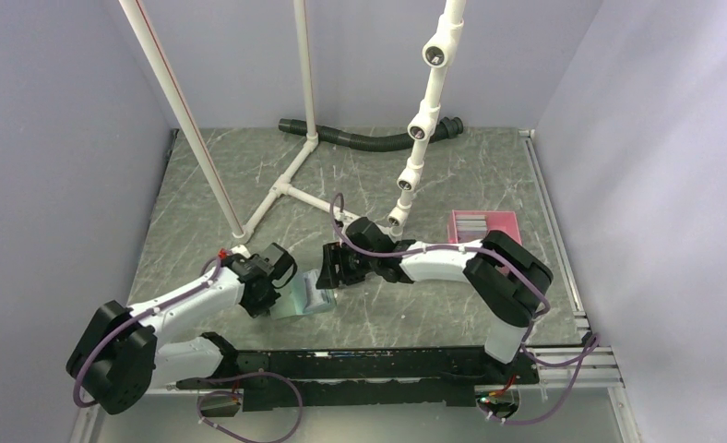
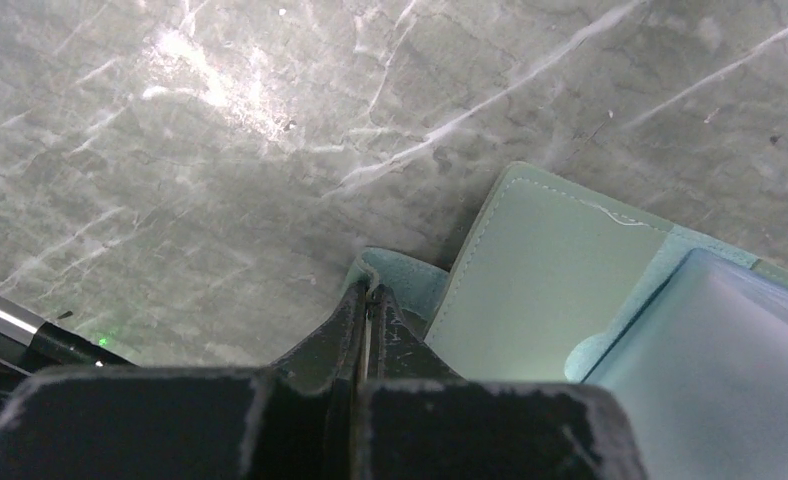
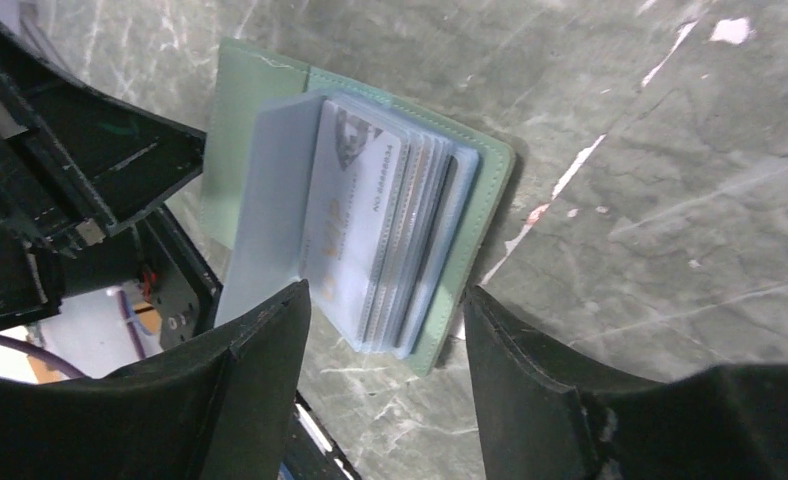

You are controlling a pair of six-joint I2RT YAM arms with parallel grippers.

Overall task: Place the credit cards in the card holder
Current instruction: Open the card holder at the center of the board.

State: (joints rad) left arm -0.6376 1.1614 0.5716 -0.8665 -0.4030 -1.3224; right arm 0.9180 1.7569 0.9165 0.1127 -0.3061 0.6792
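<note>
The sage-green card holder [image 1: 306, 297] lies open on the table between my two grippers. My left gripper [image 2: 370, 292] is shut on a pale teal edge of the holder [image 2: 540, 270]; in the top view the left gripper [image 1: 281, 288] sits at the holder's left side. My right gripper [image 3: 385, 300] is open and empty just above the holder [image 3: 490, 190], whose clear sleeves hold several cards [image 3: 355, 215]. In the top view the right gripper [image 1: 330, 273] is at the holder's upper right. More grey cards [image 1: 471, 221] lie in the pink tray.
The pink tray [image 1: 507, 221] sits at the right, behind my right arm. A white pipe frame [image 1: 286, 189] and a black ribbed hose [image 1: 360, 138] stand at the back. A black rail [image 1: 369, 365] runs along the near edge.
</note>
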